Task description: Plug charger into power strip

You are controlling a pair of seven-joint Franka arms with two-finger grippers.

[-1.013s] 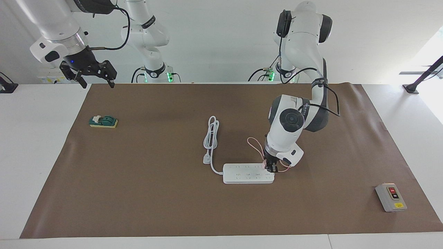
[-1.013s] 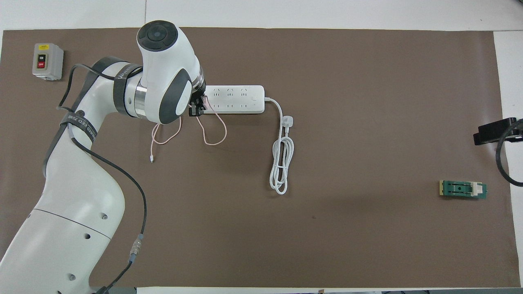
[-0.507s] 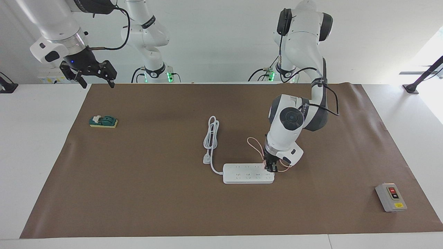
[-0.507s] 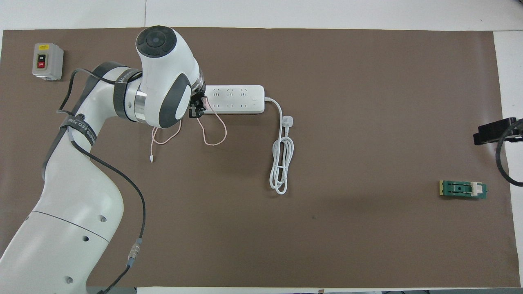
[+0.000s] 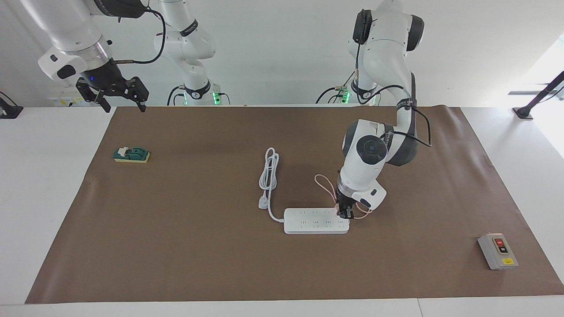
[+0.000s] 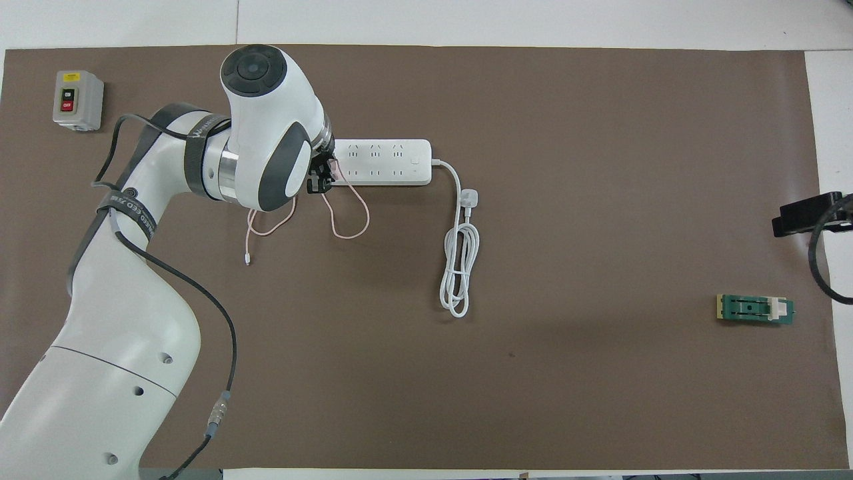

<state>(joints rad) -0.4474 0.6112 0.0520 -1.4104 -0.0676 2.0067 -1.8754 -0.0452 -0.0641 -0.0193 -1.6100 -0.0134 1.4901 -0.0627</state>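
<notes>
The white power strip (image 5: 315,221) (image 6: 383,162) lies flat in the middle of the brown mat. My left gripper (image 5: 345,214) (image 6: 321,177) points down onto the strip's end toward the left arm's end of the table, at the socket row nearer the robots. The charger's cube is mostly covered by that gripper; a pale pink bit (image 6: 335,171) shows at it. Its thin pink cable (image 5: 324,182) (image 6: 350,213) loops on the mat nearer the robots. My right gripper (image 5: 119,99) (image 6: 803,215) waits open, raised over the mat's edge at the right arm's end.
The strip's thick white cord and plug (image 5: 269,176) (image 6: 460,267) lie coiled nearer the robots than the strip. A grey box with red and black buttons (image 5: 498,251) (image 6: 78,100) sits at the left arm's end. A green and yellow block (image 5: 131,155) (image 6: 755,309) lies at the right arm's end.
The left arm's wrist has shifted slightly while its gripper stays at the strip's end. The right arm has not moved.
</notes>
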